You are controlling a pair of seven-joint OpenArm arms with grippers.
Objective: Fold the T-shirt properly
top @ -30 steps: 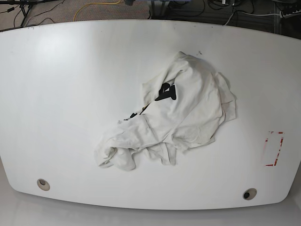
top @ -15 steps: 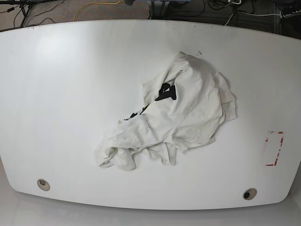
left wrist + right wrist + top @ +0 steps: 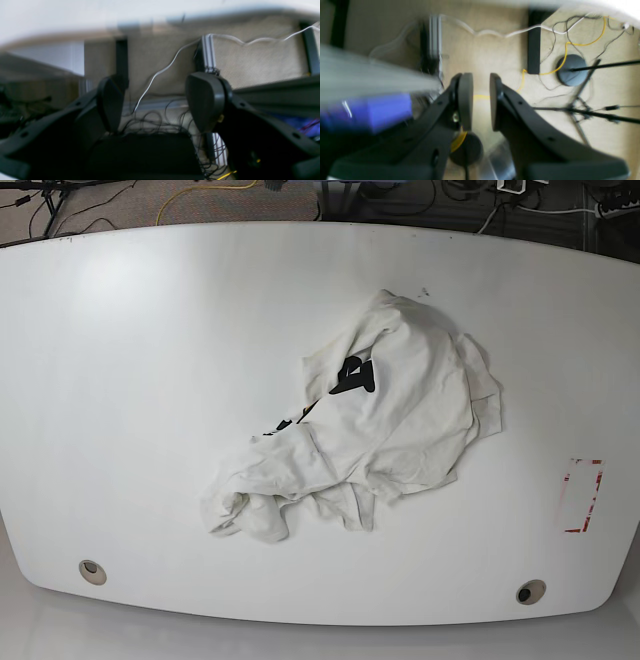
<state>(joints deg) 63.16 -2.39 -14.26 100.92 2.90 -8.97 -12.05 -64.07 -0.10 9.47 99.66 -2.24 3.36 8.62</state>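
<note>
The T-shirt lies crumpled in a heap at the middle of the white table, with black lettering showing on one fold. A bunched part trails toward the front left. Only a small bit of my left gripper appears in the base view, at the top edge. The left wrist view has my left gripper partly open, nothing between its pads, off the table with floor and cables behind it. My right gripper stands over the floor too, its pads a narrow gap apart and holding nothing. No wrist view shows the shirt.
A red-marked rectangle is taped near the table's right edge. Two round holes sit near the front edge. Cables, a yellow cord and stand legs lie on the floor around the table.
</note>
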